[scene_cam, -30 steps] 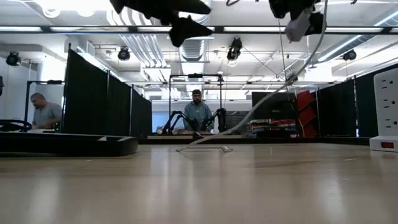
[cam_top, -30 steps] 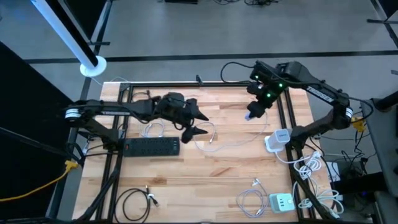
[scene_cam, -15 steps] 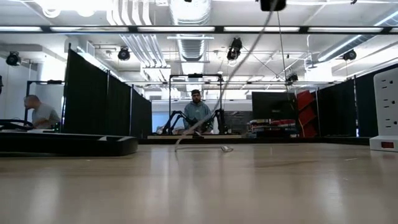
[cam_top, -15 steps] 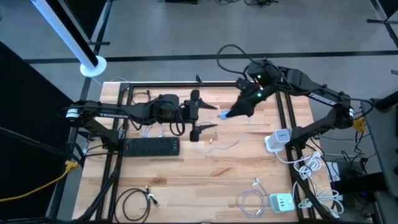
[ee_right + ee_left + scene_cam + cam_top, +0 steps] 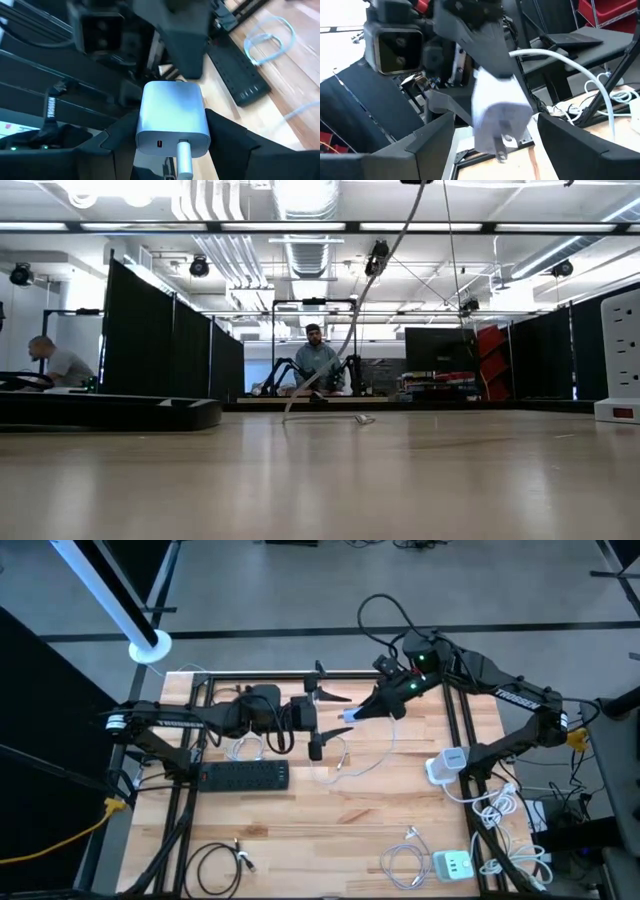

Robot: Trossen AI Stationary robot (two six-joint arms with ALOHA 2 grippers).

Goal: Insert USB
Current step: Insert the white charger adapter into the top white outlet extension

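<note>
Left gripper (image 5: 318, 722) is wide open, holding nothing, mid-table, and right gripper (image 5: 352, 716) just beside it is clamped on the white charger (image 5: 497, 107) with its cable (image 5: 385, 745) trailing, so I'd square up, then close gently.

A black power strip (image 5: 245, 776) lies near the left gripper, with 2 seemingly seated people (image 5: 319, 366) beyond.

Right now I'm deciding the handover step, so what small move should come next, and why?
Probably ease the right gripper a little further toward the left gripper, then shut the left fingers on the white charger. The right gripper holds the charger, cable already plugged in, between the left gripper's open fingers, which are not touching it yet.
</note>
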